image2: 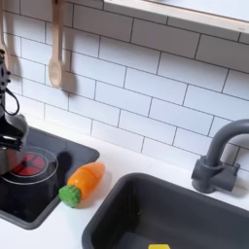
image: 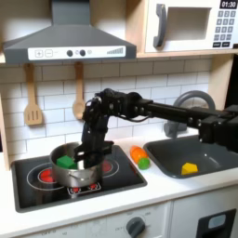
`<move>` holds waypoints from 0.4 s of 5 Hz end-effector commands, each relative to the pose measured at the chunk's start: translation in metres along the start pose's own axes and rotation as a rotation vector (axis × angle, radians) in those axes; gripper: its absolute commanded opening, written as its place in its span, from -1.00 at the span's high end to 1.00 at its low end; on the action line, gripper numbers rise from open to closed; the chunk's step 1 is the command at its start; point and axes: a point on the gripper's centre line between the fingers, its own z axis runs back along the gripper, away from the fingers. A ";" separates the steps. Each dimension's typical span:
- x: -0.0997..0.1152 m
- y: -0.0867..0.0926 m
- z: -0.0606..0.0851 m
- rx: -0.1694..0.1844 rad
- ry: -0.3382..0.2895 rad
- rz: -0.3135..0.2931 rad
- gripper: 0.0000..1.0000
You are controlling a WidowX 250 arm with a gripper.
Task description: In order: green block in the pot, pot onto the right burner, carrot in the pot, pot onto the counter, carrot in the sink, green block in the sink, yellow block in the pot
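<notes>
In the first exterior view the steel pot (image: 72,167) sits on the black cooktop between the two red burners. The green block (image: 65,162) lies inside it. My gripper (image: 89,168) comes down from the right and is nearly shut inside the pot. The orange carrot (image: 139,156) lies on the white counter (image: 139,191) between the cooktop and the sink (image: 172,160); it also shows as the carrot (image2: 84,182) in the second exterior view, green end toward the front. The yellow block (image: 190,168) rests in the sink.
Two wooden utensils (image: 33,98) hang on the tiled wall behind the cooktop (image: 37,186). The grey faucet (image2: 219,156) arches over the sink's back edge. A hood and a microwave (image: 191,23) are overhead. Part of the arm (image2: 10,128) shows at the second exterior view's left edge.
</notes>
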 end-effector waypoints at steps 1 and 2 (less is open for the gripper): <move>0.000 0.000 0.003 -0.006 -0.012 -0.007 -0.15; 0.002 0.003 0.012 0.002 -0.037 -0.004 -1.00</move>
